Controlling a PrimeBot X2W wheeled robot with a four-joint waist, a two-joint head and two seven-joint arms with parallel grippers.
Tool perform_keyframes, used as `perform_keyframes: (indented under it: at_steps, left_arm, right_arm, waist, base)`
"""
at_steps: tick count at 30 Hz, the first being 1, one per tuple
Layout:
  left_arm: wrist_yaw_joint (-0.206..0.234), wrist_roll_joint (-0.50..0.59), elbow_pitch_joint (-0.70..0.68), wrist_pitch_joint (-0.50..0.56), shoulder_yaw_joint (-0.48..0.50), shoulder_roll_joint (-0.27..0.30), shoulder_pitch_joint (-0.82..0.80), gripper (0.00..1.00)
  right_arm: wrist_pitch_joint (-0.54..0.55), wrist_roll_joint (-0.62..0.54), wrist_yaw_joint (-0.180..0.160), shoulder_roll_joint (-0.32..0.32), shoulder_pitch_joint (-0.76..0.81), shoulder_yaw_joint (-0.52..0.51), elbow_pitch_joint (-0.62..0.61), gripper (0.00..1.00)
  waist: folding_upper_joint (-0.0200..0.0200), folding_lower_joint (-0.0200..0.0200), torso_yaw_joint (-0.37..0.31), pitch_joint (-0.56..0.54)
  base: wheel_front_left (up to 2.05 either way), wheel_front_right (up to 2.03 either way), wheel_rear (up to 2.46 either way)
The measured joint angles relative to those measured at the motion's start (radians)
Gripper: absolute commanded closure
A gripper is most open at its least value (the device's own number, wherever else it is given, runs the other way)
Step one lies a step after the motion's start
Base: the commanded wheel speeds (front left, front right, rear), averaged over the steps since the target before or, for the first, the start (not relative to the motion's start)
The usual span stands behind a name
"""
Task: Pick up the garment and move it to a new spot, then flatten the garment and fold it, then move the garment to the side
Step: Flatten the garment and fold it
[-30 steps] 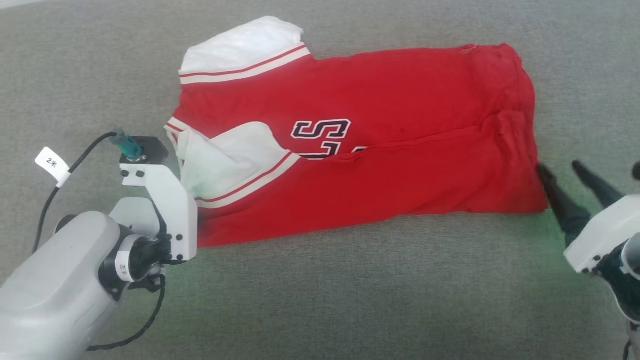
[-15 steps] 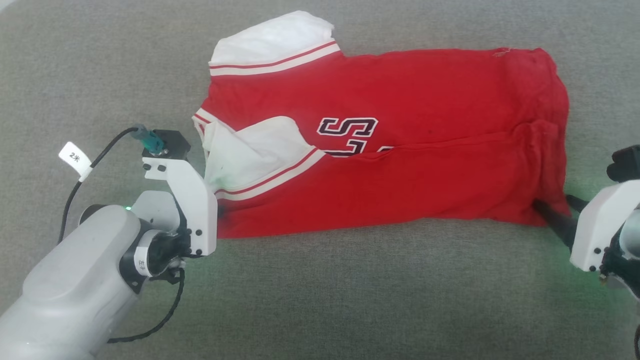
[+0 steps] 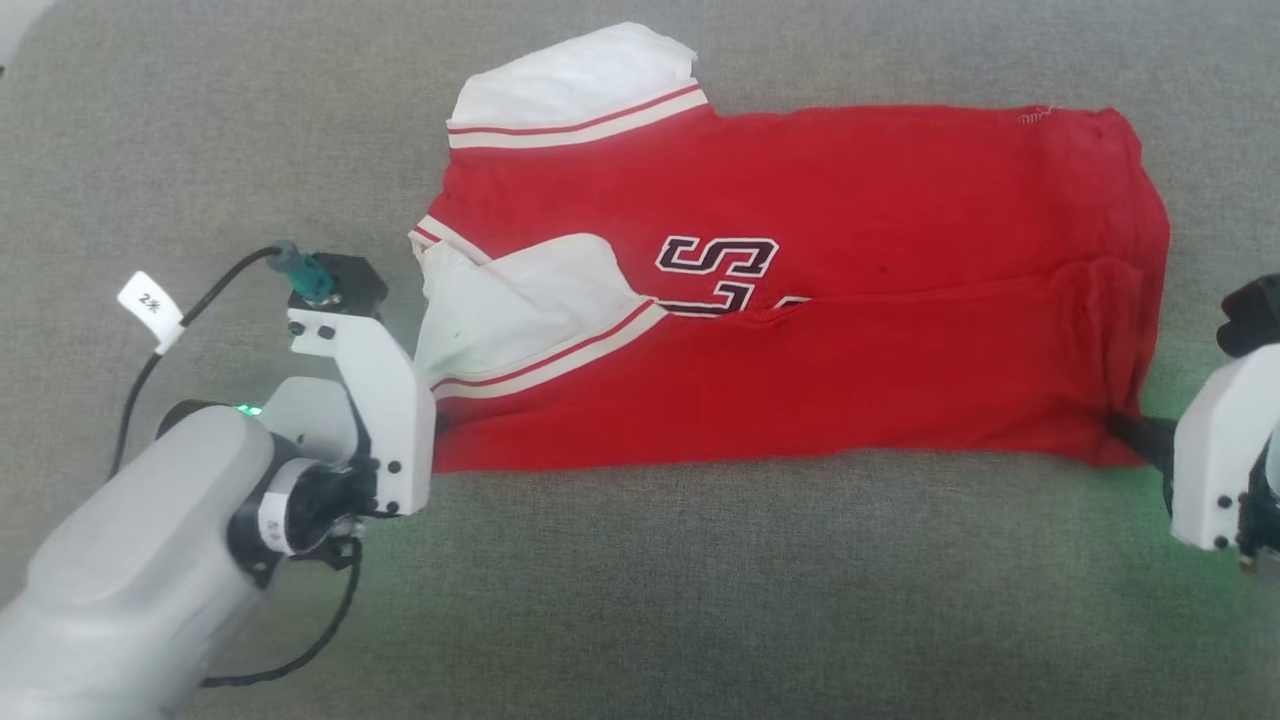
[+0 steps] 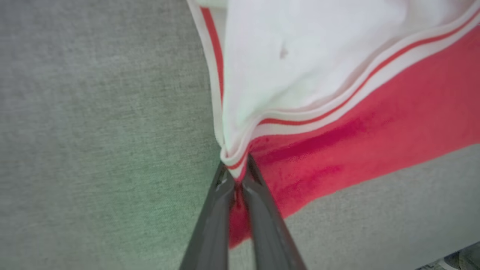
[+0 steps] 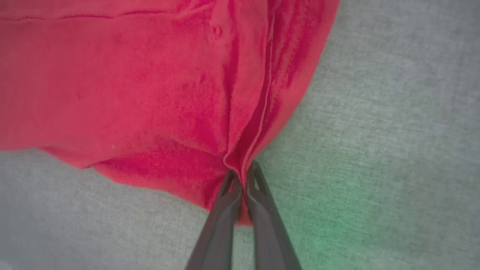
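Head view: the garment (image 3: pixel 850 200) lies spread sideways on a grey cloth surface (image 3: pixel 700 600), with its collar end toward the robot's left and its hem end toward the right. The near part is lapped over the far part along its length. A dark-outlined letter S (image 3: pixel 716 257) shows on the red front, and a second character below it is half covered by the fold. 1 white sleeve (image 3: pixel 575 80) sticks out at the far left corner. The other sleeve (image 3: pixel 520 300) lies folded onto the red front, its striped trim running diagonally.

The left gripper (image 4: pixel 237 174) is at the shirt's near left corner. In the left wrist view its 2 dark fingers are pressed together on a bunched bit of striped trim and red cloth. The right gripper (image 5: pixel 243 176) is at the near right corner. In the right wrist view its fingers are clamped on a pleat of the red hem, and creases fan away from the pinch.

A white paper tag (image 3: pixel 150 303) sits beside the left wrist, and a green glow tints the grey cloth near both wrists.
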Motion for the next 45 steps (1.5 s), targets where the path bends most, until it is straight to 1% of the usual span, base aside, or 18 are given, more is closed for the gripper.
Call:
perform_keyframes:
  at_steps: [1,2,3,9,14,18,23,24,25,26,27,28,32,34,36,40,43,45]
  left_arm:
    - [0.016,0.000,-0.031,0.014,0.001,0.024,0.005,1.00]
    - [0.016,0.000,-0.031,0.014,0.001,0.024,0.005,1.00]
    - [0.036,0.000,-0.069,0.027,0.002,0.049,0.016,1.00]
    - [0.118,0.000,-0.208,0.061,0.008,0.120,0.074,1.00]
    - [0.180,0.000,-0.311,0.074,0.003,0.161,0.142,1.00]
    - [0.200,-0.010,-0.332,0.073,-0.005,0.168,0.195,1.00]
    - [0.206,-0.033,-0.290,0.064,-0.003,0.148,0.219,1.00]
    - [0.199,-0.037,-0.272,0.060,-0.004,0.142,0.219,1.00]
    - [0.192,-0.040,-0.253,0.055,-0.002,0.134,0.219,0.69]
    - [0.184,-0.041,-0.237,0.049,-0.002,0.129,0.219,0.35]
    - [0.176,-0.041,-0.223,0.046,-0.001,0.124,0.218,0.04]
    - [0.173,-0.041,-0.211,0.045,0.000,0.119,0.217,0.00]
    - [0.157,-0.049,-0.193,0.038,0.009,0.112,0.201,0.00]
    - [0.156,-0.048,-0.200,0.038,0.012,0.124,0.196,0.00]
    - [0.160,-0.043,-0.214,0.039,0.022,0.148,0.187,0.00]
    - [0.189,-0.029,-0.269,0.065,0.043,0.220,0.161,0.00]
    - [0.203,-0.009,-0.316,0.084,0.059,0.260,0.132,0.00]
    - [0.197,0.005,-0.334,0.092,0.065,0.283,0.104,0.00]
  right_arm:
    - [0.036,0.016,0.000,-0.013,0.019,-0.003,-0.034,1.00]
    - [0.036,0.016,0.000,-0.013,0.019,-0.003,-0.034,1.00]
    - [0.066,0.027,0.000,-0.026,0.038,-0.009,-0.073,1.00]
    - [0.141,0.056,0.000,-0.052,0.112,-0.054,-0.175,1.00]
    - [0.184,0.069,0.001,-0.036,0.205,-0.106,-0.236,1.00]
    - [0.198,0.065,0.000,-0.001,0.261,-0.118,-0.250,1.00]
    - [0.175,0.047,0.001,0.025,0.261,-0.101,-0.212,1.00]
    - [0.166,0.045,0.001,0.029,0.254,-0.096,-0.196,0.83]
    - [0.153,0.041,0.001,0.033,0.248,-0.088,-0.179,0.68]
    - [0.149,0.037,0.001,0.035,0.241,-0.080,-0.164,0.31]
    - [0.139,0.035,0.001,0.035,0.233,-0.073,-0.149,0.00]
    - [0.124,0.034,0.001,0.040,0.226,-0.070,-0.140,0.00]
    - [0.090,0.041,0.002,0.051,0.198,-0.050,-0.120,0.00]
    - [0.072,0.042,0.002,0.052,0.195,-0.053,-0.121,0.00]
    - [0.054,0.048,0.002,0.052,0.195,-0.065,-0.129,0.00]
    - [0.008,0.048,0.001,0.057,0.195,-0.093,-0.169,0.00]
    - [-0.051,0.048,0.000,0.070,0.193,-0.114,-0.211,0.00]
    - [-0.105,0.043,0.000,0.078,0.181,-0.117,-0.234,0.00]
  waist:
    - [0.0000,0.0000,0.001,-0.006]
    - [0.0000,0.0000,0.001,-0.006]
    - [0.0000,0.0000,0.000,-0.011]
    - [0.0000,0.0000,-0.004,-0.023]
    - [0.0000,0.0001,-0.007,-0.019]
    - [0.0000,0.0000,-0.012,-0.010]
    - [0.0000,0.0000,-0.020,-0.003]
    - [0.0000,0.0000,-0.022,-0.002]
    - [0.0000,0.0000,-0.025,-0.001]
    - [0.0000,0.0001,-0.027,-0.001]
    - [0.0001,0.0000,-0.030,-0.001]
    - [0.0001,0.0000,-0.032,-0.001]
    - [0.0001,0.0000,-0.040,-0.007]
    - [0.0001,0.0000,-0.044,-0.013]
    - [0.0000,0.0000,-0.049,-0.021]
    - [0.0000,0.0000,-0.067,-0.034]
    - [0.0000,0.0000,-0.087,-0.039]
    - [0.0000,0.0000,-0.104,-0.040]
  base:
    - [0.00,0.00,0.00]
    - [0.00,0.00,0.00]
    - [0.00,0.00,0.00]
    - [0.00,0.00,0.00]
    - [0.00,0.00,0.00]
    - [0.00,0.00,0.00]
    - [0.00,0.00,0.00]
    - [0.00,0.00,0.00]
    - [0.00,0.00,0.00]
    - [0.00,0.00,0.00]
    - [0.00,0.00,0.00]
    - [0.00,0.00,0.00]
    - [0.00,0.00,0.00]
    - [0.00,0.00,0.00]
    - [0.00,0.00,0.00]
    - [0.00,0.00,0.00]
    - [0.00,0.00,0.00]
    - [0.00,0.00,0.00]
